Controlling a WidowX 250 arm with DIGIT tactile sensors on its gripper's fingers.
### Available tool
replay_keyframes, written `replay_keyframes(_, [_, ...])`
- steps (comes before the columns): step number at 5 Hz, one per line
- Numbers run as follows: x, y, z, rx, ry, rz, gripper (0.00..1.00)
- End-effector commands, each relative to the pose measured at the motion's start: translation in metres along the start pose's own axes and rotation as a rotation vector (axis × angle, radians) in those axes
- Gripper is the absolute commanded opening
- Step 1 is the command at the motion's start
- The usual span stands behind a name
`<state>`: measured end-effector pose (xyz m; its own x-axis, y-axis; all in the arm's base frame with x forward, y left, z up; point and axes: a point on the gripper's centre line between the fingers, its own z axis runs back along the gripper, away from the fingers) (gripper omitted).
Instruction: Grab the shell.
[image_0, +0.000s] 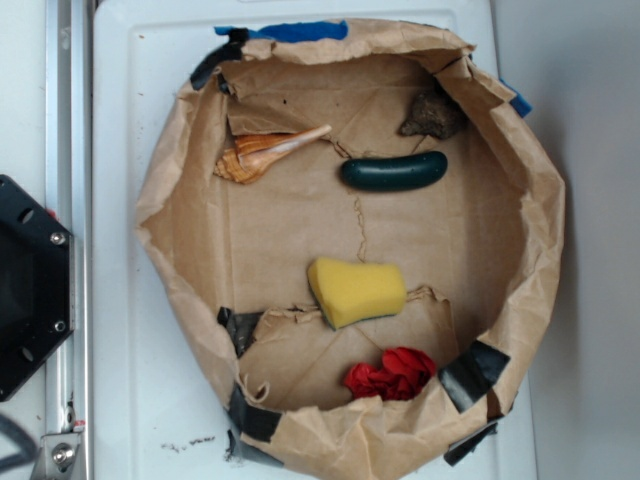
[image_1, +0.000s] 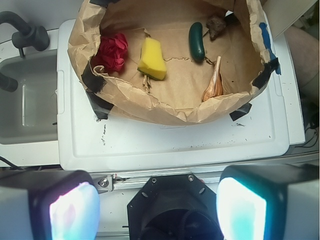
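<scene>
I see crumpled paper basin (image_1: 150, 107) ahead of my spread-open pincer (image_1: 157, 210), holding ribbed spiral shell (image_1: 213, 85), smooth cucumber (image_1: 196, 41), spongy yellow block (image_1: 151, 59).

Paper rim hides the shell (image_1: 214, 85) base (wrist view); blurred jaws cropped.

A brown paper basin (image_0: 170, 215) fills the frame. Upper left inside lies the shell (image_0: 262, 155), its pale tip pointing right. A green cucumber (image_0: 394, 172) and dark rock (image_0: 433, 116) sit upper right, a yellow sponge (image_0: 356, 291) near centre, and a red crumpled cloth (image_0: 392, 375) below it.
</scene>
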<state>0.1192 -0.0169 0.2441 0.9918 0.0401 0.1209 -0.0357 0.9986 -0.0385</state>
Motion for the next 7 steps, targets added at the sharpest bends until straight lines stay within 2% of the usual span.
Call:
replay_keyframes(1, [0.0, 0.0, 0.0, 0.0, 0.0, 0.0, 1.0])
replay_keyframes(2, [0.039, 0.008, -0.01, 0.036, 0.012, 0.08, 1.0])
replay_keyframes(4, [0.085, 0.021, -0.028, 0.054, -0.026, 0.123, 1.0])
replay_keyframes(5, [0.1, 0.037, -0.055, 0.081, 0.011, 0.051, 1.0])
replay_keyframes(6, [0.104, 0.036, -0.061, 0.055, 0.057, -0.076, 1.0])
replay_keyframes(7, [0.104, 0.036, -0.061, 0.055, 0.057, -0.076, 1.0])
